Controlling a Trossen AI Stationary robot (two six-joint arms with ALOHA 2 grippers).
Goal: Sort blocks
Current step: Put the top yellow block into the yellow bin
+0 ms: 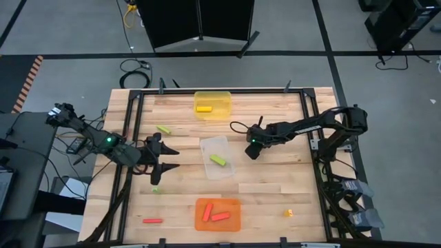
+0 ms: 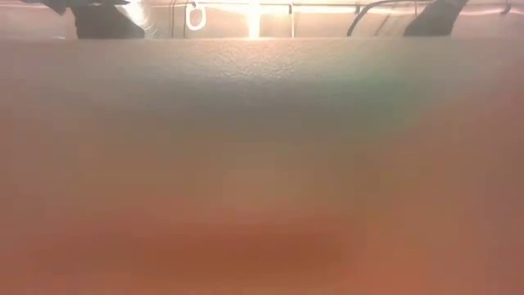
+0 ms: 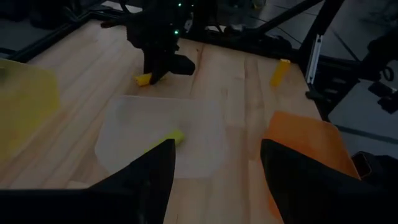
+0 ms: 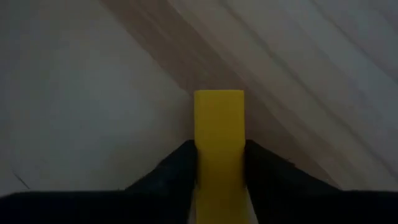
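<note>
My right gripper [image 1: 251, 153] is shut on a yellow block [image 4: 219, 124] just right of the clear tray [image 1: 222, 169]; it also shows in the left wrist view [image 3: 163, 59]. My left gripper [image 1: 170, 158] is open and empty, left of the clear tray, which holds a lime green block [image 1: 218, 160]. The yellow tray [image 1: 224, 103] at the far edge holds a yellow block [image 1: 203, 108]. The orange tray [image 1: 234, 222] at the near edge holds two red blocks [image 1: 213, 214]. Loose on the table lie a green block [image 1: 163, 129], a red block [image 1: 153, 221] and a yellow block [image 1: 289, 213]. My right gripper pinches the yellow block's two long sides [image 4: 219, 163] between its two fingers [image 4: 264, 171]. The fingers point down at the table and lie along the block, whose free end [image 4: 219, 98] sticks out past the fingertips. I cannot tell whether that end touches the table.
A small green piece [image 1: 156, 190] lies near my left gripper, toward the near edge. Bare wood lies between the clear tray and the orange tray. A black frame [image 1: 131, 138] runs along the table's sides. The low view is blocked by a blurred orange mass.
</note>
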